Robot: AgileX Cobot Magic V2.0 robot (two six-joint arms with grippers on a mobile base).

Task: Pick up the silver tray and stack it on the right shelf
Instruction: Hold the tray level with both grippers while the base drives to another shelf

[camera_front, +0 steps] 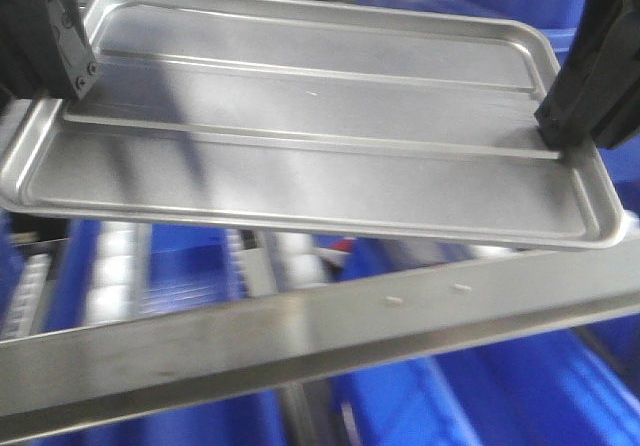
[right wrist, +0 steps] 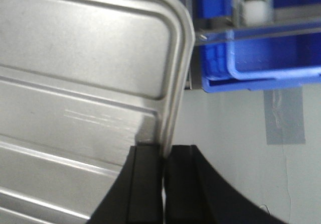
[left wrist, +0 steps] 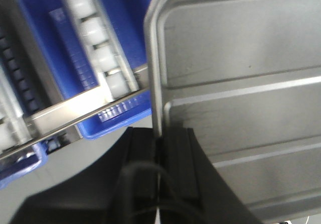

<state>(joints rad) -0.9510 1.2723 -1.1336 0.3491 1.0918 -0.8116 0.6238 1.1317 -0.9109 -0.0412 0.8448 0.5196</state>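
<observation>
Jaws pinch shiny ridged silver tray [camera_front: 320, 156]

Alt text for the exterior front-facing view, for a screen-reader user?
A silver tray with two long ridges is gripped at both short ends, the left gripper on its left rim and the right gripper on its right rim. It is held in front of a rack, whose brushed-metal front bar crosses the foreground, with white rollers and blue bins below.

Blue plastic bins [camera_front: 450, 396], pale grey floor [right wrist: 225, 133]
</observation>
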